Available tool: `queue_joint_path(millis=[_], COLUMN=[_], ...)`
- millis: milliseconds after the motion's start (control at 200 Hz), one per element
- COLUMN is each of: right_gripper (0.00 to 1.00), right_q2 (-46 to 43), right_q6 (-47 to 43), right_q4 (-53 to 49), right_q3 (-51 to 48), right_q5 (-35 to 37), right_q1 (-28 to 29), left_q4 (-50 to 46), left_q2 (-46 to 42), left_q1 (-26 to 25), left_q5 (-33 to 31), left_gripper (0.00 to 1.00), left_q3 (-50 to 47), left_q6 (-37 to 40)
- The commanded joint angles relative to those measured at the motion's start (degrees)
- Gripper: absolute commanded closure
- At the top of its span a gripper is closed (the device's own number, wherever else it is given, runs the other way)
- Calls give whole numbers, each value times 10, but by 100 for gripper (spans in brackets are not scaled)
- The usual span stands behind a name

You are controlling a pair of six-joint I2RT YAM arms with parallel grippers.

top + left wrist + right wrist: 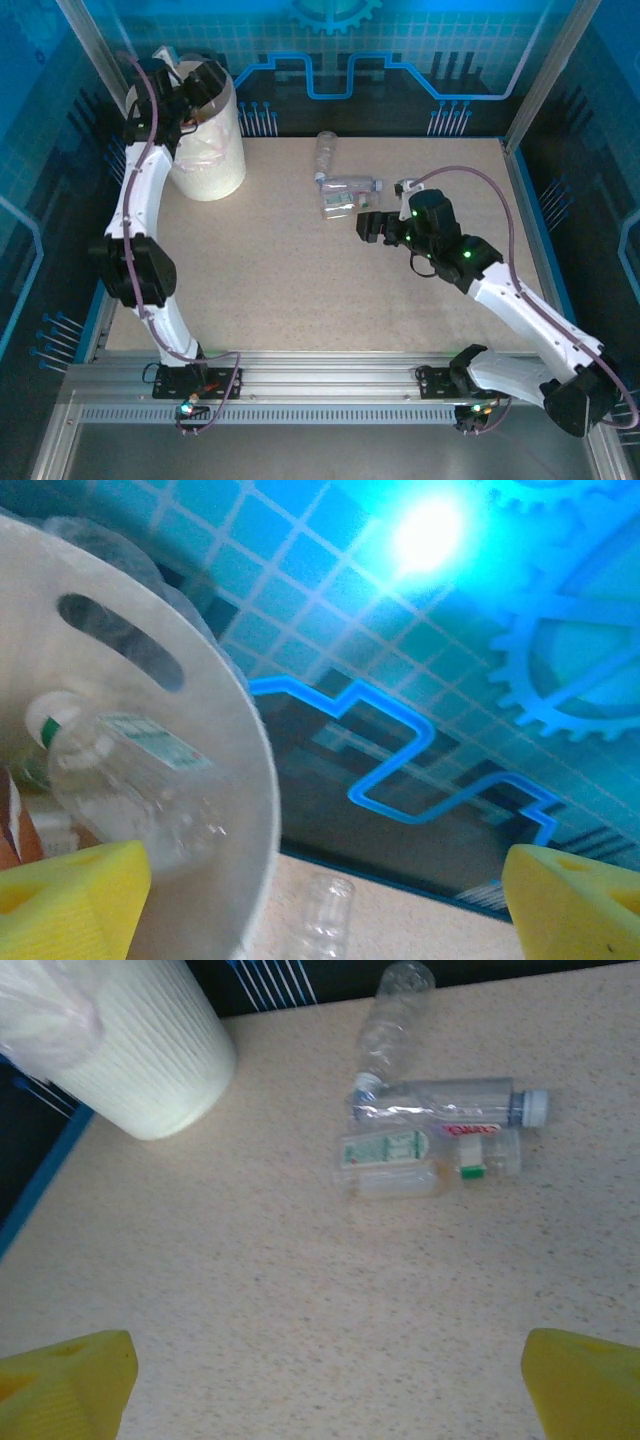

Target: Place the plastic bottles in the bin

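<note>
The white bin (212, 160) stands at the table's far left. My left gripper (200, 85) hangs over its rim, open, with yellow pads (70, 900) wide apart and nothing between them. Just below it, inside the bin (235, 780), lies a clear bottle with a green cap (130, 780). Three plastic bottles lie together mid-table: a clear one (392, 1025), one with a blue cap and red label (450, 1105), and one with a green label and cap (400, 1160). My right gripper (372, 225) hovers open just in front of them, its pads (585, 1385) empty.
Blue wall panels and metal posts close in the table on the far side and both sides. Bare tabletop (280, 280) stretches between the bin, the bottle group and the arm bases.
</note>
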Motion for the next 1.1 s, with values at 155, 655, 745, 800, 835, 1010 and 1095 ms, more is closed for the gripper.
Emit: queue_joint_path(millis=[155,655,745,800,835,1010,1095], right_gripper=[0,0,0,0,0,2,2], right_q2=[110,389,447,477,495,571,592], right_q6=[-176,-605,-685,-723,-742,-813,-830], right_q4=[-4,-114,-150,-168,-174,-178,-165], right_q3=[39,229,278,305,324,398,414], right_q5=[-77,-145,-154,-149,-144,-148,-141], right_q1=[-67,-129,-140,-141,-141,-141,-138], left_q4=[128,71,21,-15,-34,-50,-52], left_q2=[-189,-501,-546,-570,-583,-644,-658], left_q1=[-19,-22,-21,-21,-20,-20,-20], left_q5=[12,49,25,4,-7,-38,-47], left_gripper=[1,1,1,1,1,1,1], left_q3=[-243,-584,-598,-597,-595,-636,-657], left_q6=[-49,-78,-36,-10,9,37,24])
